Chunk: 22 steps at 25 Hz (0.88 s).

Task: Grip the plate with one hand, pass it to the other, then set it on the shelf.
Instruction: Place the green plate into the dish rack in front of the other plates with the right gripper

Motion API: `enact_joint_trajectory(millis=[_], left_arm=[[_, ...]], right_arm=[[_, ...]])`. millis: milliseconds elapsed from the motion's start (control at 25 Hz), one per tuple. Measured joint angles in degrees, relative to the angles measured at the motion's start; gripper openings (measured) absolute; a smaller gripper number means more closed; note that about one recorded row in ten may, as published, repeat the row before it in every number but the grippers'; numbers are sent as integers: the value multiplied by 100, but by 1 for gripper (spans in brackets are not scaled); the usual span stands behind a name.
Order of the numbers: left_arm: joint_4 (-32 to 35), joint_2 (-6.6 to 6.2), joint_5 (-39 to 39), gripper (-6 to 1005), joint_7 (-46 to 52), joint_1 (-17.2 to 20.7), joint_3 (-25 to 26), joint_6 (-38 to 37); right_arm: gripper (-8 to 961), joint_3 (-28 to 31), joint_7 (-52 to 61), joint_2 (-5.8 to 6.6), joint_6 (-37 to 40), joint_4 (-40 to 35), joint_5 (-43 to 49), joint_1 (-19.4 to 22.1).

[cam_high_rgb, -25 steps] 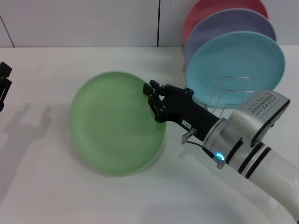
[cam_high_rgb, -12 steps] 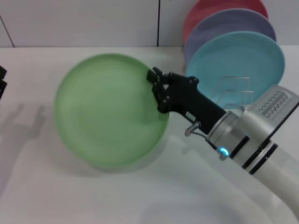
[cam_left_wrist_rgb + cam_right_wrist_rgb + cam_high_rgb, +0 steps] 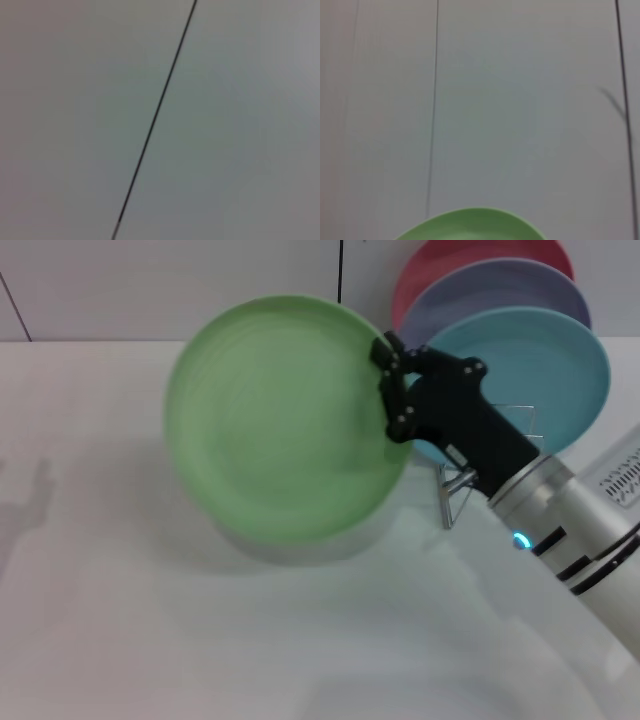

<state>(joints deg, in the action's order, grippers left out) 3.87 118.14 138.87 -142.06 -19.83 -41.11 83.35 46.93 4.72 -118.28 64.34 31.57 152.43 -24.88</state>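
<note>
The light-green plate (image 3: 280,420) is held up off the white table, tilted so its face shows in the head view. My right gripper (image 3: 392,390) is shut on the plate's right rim. The plate's edge also shows in the right wrist view (image 3: 470,225). The shelf, a thin silver wire rack (image 3: 490,445), stands at the back right, partly hidden behind my right arm. My left gripper is out of view; the left wrist view shows only a pale wall with a dark seam.
A light-blue plate (image 3: 540,370), a lavender plate (image 3: 490,295) and a red plate (image 3: 450,260) stand upright in the rack. The white table (image 3: 150,620) spreads across the front and left, with the wall behind.
My right gripper has lifted the green plate off the table and carried it up and to the right, toward the rack. The left gripper at the left edge has gone out of view.
</note>
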Motion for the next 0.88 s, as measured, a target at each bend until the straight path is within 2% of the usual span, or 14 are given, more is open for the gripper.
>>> enact_joint_trajectory(millis=[400,720,880], left_arm=[[10,20,-1,618,199,-52,146,-291],[-2,35,-1,618,409,-79,151,-504],[-68,44,-1,618,459,-135,149,-572]], right_arm=[[36,180,-1301,62,115,-9,134,24],[36,993,-1468,99,193,73,1400,-3],[35,989,-2065,189,214,312,1476,51]])
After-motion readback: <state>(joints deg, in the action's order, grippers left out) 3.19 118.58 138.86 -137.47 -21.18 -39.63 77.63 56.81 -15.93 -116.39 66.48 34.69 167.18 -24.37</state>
